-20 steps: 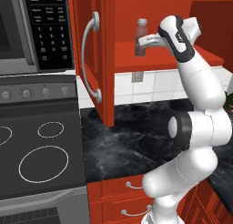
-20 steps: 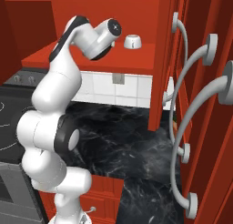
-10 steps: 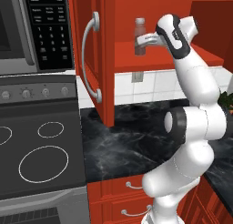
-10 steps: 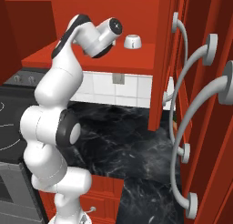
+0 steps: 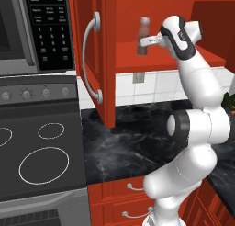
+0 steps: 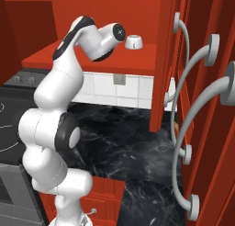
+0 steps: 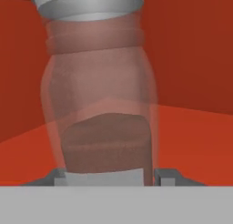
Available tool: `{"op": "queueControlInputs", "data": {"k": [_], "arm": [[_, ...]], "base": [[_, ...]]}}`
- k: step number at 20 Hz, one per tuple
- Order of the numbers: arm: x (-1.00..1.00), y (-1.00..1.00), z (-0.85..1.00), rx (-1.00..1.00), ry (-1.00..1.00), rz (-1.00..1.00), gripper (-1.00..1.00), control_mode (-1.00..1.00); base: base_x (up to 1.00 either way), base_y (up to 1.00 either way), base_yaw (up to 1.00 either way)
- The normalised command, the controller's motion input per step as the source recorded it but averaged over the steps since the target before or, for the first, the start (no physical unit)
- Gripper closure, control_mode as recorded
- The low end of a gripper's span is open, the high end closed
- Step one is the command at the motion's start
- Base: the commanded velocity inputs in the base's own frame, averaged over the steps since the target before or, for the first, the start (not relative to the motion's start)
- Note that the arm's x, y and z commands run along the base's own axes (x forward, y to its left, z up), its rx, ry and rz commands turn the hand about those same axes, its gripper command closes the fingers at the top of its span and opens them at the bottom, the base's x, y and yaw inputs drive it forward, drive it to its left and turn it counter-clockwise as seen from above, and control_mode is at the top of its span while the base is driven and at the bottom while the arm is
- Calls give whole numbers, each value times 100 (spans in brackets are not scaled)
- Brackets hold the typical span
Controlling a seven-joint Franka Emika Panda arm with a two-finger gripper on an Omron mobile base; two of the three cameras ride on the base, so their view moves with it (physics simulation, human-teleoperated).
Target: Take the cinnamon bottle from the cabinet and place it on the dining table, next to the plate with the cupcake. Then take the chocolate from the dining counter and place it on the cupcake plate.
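So the arm comes up off its base, bulges out at the dark elbow joint, then runs up and leans back to a high wrist. The hand is turned sideways up there, pointing level forward into the cabinet. The gripper (image 5: 143, 40) sits at the cinnamon bottle (image 5: 144, 33), low on its body. From the hand cam, the fingers (image 7: 166, 176) are tucked against both sides of the bottle's base, so it looks clamped on.
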Motion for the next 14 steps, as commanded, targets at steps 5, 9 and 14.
{"op": "queueControlInputs", "data": {"k": [5,9,14], "arm": [[-52,9,0,7,-2,-2,100,-100],[-54,15,14,0,1,-4,100,-100],[-60,22,14,-5,0,-9,100,-100]], "base": [[0,0,0],[0,0,0],[0,0,0]]}}
